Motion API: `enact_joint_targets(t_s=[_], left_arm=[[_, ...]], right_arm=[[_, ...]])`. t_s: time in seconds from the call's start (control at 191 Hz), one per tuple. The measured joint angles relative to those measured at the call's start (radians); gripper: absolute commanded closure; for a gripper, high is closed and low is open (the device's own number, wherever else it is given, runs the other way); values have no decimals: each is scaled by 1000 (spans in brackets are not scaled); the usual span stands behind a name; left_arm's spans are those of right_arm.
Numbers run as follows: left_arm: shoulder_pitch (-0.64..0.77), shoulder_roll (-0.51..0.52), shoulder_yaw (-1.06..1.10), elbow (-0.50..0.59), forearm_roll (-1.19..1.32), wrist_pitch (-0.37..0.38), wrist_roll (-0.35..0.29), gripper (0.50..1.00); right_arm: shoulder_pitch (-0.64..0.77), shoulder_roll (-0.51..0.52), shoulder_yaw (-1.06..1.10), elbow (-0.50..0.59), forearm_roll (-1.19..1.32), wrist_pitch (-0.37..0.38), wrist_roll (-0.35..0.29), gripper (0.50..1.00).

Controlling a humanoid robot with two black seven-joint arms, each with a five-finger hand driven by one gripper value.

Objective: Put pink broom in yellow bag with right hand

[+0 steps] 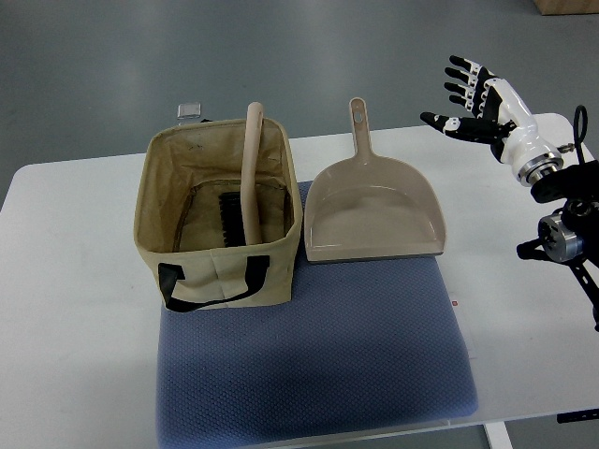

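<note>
The pink broom (250, 173) stands inside the yellow fabric bag (221, 271), its handle leaning up past the bag's far rim and its dark bristles down on the bag's floor. The bag sits on the left part of a blue mat. My right hand (465, 95) is raised above the table's far right corner, well away from the bag, its fingers spread and holding nothing. The left arm does not show.
A pink dustpan (374, 210) lies right of the bag, handle pointing away from me. A blue mat (318, 365) covers the middle of the white table (65, 281). A small grey object (189, 110) lies on the floor behind the bag.
</note>
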Motion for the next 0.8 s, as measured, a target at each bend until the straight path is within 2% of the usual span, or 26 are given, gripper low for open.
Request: enact_joint_targets(t_s=[0.105, 0.173, 0.33, 0.796], left_arm=[[1, 0, 0, 0, 0, 0, 0, 500], [0, 0, 0, 0, 0, 0, 0, 500], [0, 0, 0, 0, 0, 0, 0, 500], [0, 0, 0, 0, 0, 0, 0, 500]], right_arm=[[-39, 75, 96, 0, 3, 59, 0, 609], [-61, 120, 148, 1, 5, 104, -1, 570], [-104, 203, 222, 1, 6, 192, -2, 568], [-170, 266, 232, -17, 4, 192, 13, 568]])
